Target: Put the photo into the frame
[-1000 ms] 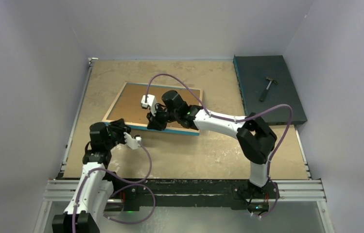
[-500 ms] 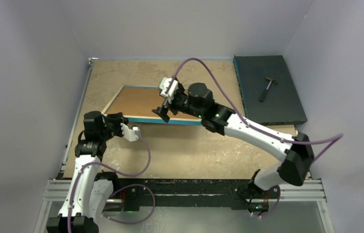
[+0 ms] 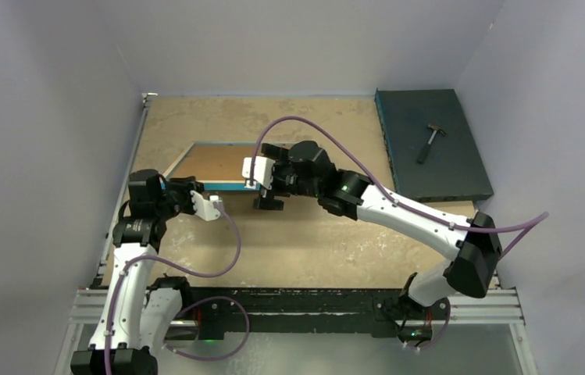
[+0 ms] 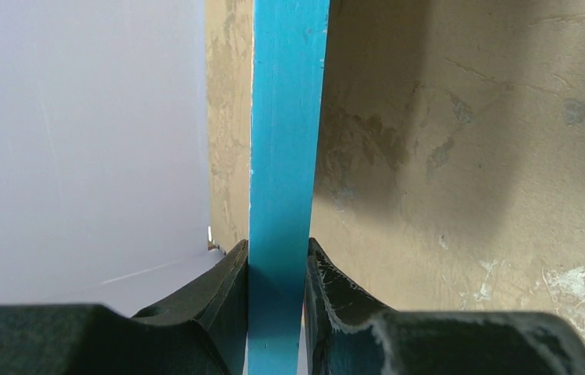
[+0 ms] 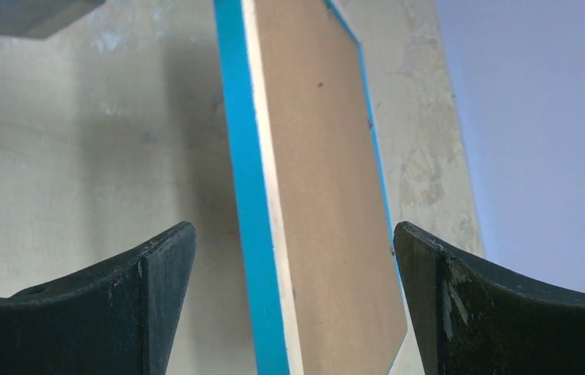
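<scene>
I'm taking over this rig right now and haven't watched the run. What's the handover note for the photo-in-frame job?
Left gripper: shut on the blue near edge of the frame.
Right gripper: open, fingers on either side of the frame, apart from it.
The frame is tilted up off the table, with the brown backing board set in it.
The photo is not in view; I cannot tell whether it sits under the board.
Left to do: confirm the photo is in, then lay the frame flat.

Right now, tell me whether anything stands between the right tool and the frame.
Nothing visible does. The right tool is open, and the frame shows unobstructed ahead, between its fingers. The left tool clamps the frame's blue edge.
</scene>
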